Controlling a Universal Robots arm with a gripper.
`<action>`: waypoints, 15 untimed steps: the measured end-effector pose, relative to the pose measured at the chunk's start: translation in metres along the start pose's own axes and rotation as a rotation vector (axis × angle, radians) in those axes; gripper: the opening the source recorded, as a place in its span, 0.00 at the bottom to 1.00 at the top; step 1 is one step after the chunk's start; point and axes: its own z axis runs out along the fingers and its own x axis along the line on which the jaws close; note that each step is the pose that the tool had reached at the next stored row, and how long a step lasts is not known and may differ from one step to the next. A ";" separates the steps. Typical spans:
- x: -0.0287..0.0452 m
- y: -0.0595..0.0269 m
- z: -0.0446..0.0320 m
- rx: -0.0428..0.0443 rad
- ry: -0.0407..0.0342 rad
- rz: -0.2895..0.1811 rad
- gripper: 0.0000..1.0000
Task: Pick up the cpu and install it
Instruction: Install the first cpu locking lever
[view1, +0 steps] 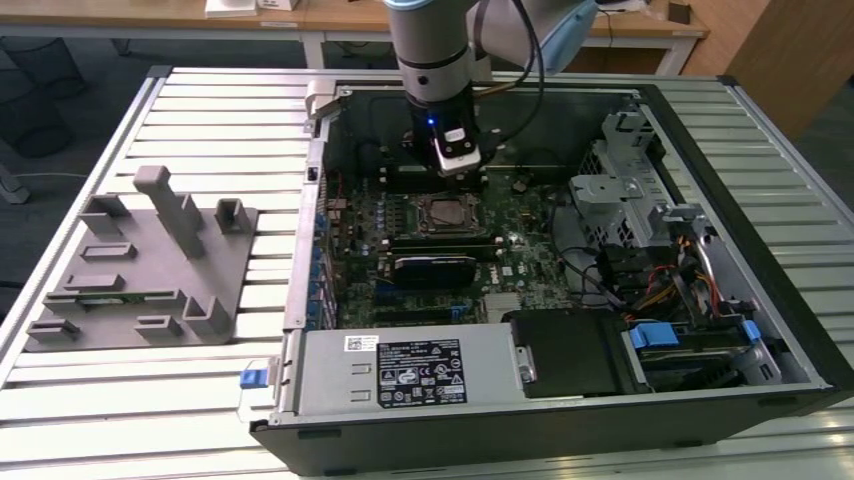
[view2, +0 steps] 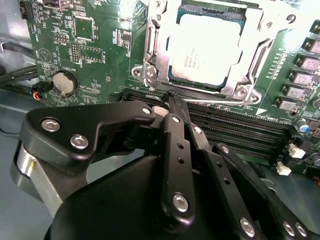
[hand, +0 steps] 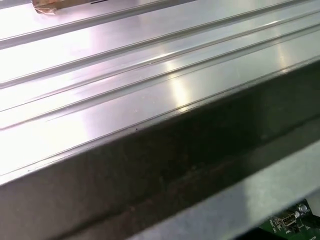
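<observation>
In the second wrist view, with the cpu (view2: 206, 47) lying in the socket (view2: 151, 60) and the gripper (view2: 172, 97) closed empty just beside, risks scraping the frame by drifting sideways.

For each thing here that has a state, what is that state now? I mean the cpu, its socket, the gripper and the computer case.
cpu: lying flat in the socket, not held.
socket: occupied, its metal frame lies around the cpu.
gripper: shut, empty, above the board near the socket.
computer case: lying on its side, side panel off, inside exposed.
</observation>
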 end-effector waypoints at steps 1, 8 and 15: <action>0.0000 0.0000 0.0000 -0.0006 0.0003 -0.001 0.11; 0.0001 0.0002 0.0001 -0.0095 0.0078 -0.051 0.11; 0.0011 -0.0004 0.0010 -0.0066 0.0072 -0.056 0.11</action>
